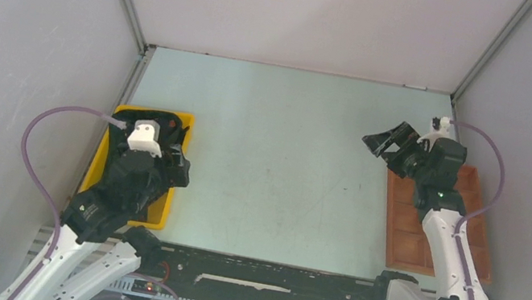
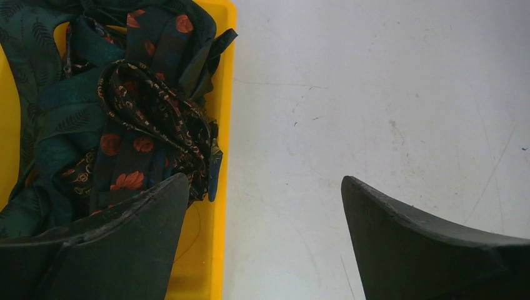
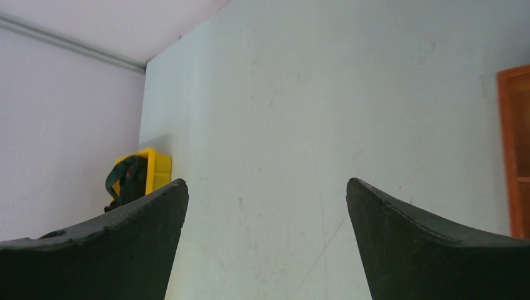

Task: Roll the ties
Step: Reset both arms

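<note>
Left jaws wide apart above yellow bin of tangled ties

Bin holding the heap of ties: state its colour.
Yellow plastic bin; clearest in the left wrist view.

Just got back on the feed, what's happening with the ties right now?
Nothing is being rolled yet. The ties lie tangled in the yellow bin at the left of the table. The left gripper hangs open over the bin's rim, holding nothing. The right gripper is open too, raised above the table near the orange tray, also empty.
</note>
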Robot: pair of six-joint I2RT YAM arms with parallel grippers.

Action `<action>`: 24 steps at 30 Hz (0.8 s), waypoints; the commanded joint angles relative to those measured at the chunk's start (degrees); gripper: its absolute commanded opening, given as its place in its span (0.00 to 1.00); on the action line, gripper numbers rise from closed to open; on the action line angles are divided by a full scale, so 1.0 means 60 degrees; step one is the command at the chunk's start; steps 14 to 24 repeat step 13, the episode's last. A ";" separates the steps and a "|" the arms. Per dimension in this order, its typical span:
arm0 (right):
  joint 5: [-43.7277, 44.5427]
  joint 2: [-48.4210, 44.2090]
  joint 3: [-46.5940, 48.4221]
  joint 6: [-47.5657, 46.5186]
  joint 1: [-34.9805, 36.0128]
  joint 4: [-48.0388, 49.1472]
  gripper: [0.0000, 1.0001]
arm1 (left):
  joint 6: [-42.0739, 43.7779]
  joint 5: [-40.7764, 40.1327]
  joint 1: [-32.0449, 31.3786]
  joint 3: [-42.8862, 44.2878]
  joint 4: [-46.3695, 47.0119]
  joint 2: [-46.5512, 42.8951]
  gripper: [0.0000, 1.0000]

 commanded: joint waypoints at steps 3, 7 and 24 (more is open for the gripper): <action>-0.0628 -0.0481 -0.0458 -0.0110 0.0425 0.1164 1.00 | -0.0293 -0.0542 -0.0025 -0.0226 0.0239 -0.0160 0.98; -0.0667 -0.0429 -0.0452 -0.0152 0.0607 0.1168 1.00 | -0.0352 -0.0662 -0.0025 -0.0255 0.0200 -0.0216 0.98; 0.0142 -0.0379 -0.0359 -0.0278 0.1159 0.1142 1.00 | -0.0433 -0.0857 -0.0025 -0.0314 0.0157 -0.0242 0.98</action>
